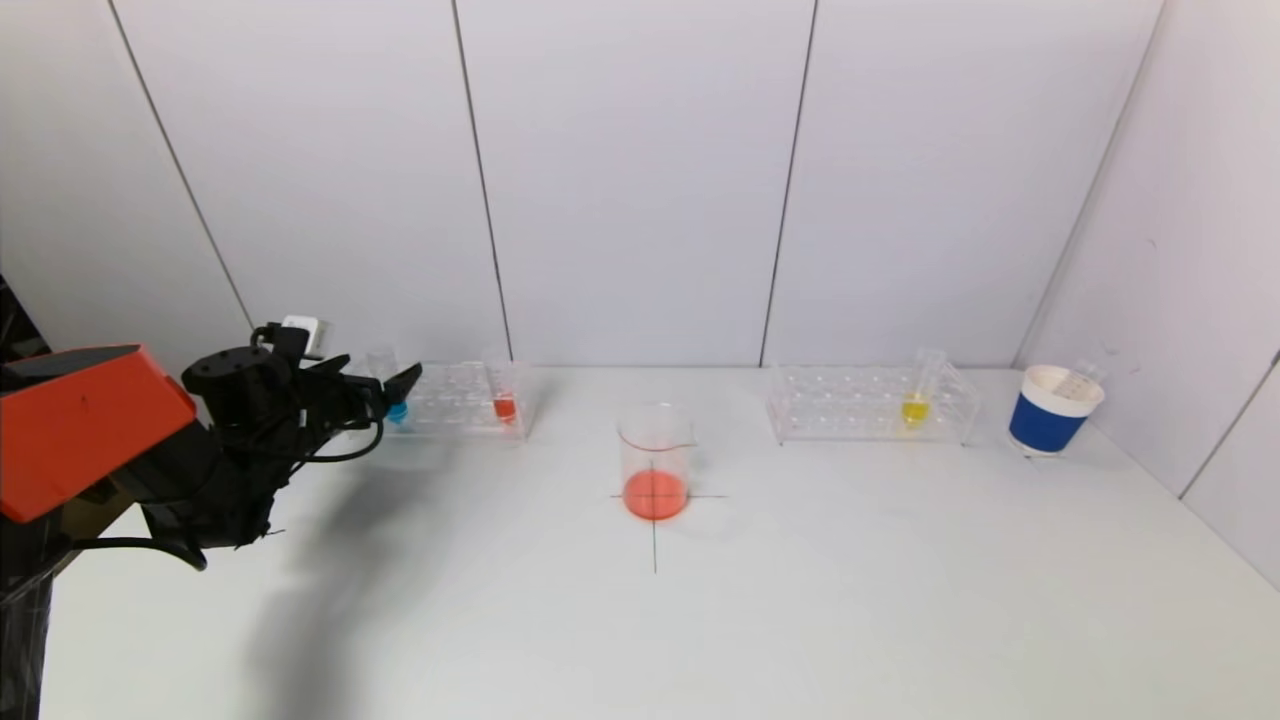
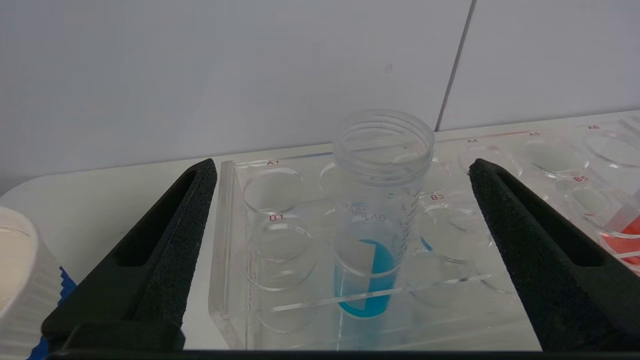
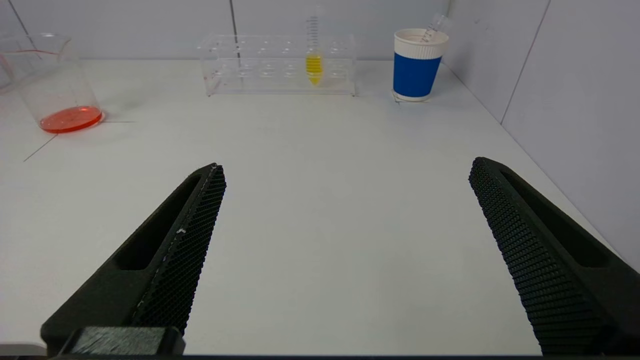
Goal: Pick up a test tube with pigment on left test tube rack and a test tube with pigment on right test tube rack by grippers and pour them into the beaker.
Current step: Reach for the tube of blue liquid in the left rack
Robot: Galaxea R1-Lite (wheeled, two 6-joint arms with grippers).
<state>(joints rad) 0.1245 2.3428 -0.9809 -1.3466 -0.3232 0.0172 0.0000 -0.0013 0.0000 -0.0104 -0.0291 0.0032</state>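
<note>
1. The beaker [image 1: 655,462] stands at centre frame in the head view on a drawn cross, with a shallow layer of orange-red liquid at its bottom.
2. The left test tube rack [image 1: 462,400], clear plastic, sits at mid-left against the wall. It holds a blue-pigment tube [image 2: 374,227] near its left end and a red-pigment tube [image 1: 505,394] toward its right end.
3. The right test tube rack [image 1: 872,404] sits at mid-right, holding one yellow-pigment tube [image 1: 919,392] near its right end.
4. A blue-and-white paper cup [image 1: 1056,408] stands at far right, beyond that rack, with a clear tube leaning inside it.
5. The left gripper [image 1: 385,388] is at the left rack's end, fingers spread wide on either side of the blue-pigment tube, not touching it.
6. The right gripper [image 3: 345,250] appears only in its wrist view, fingers spread apart over bare table, holding nothing, well apart from the right rack.
</note>
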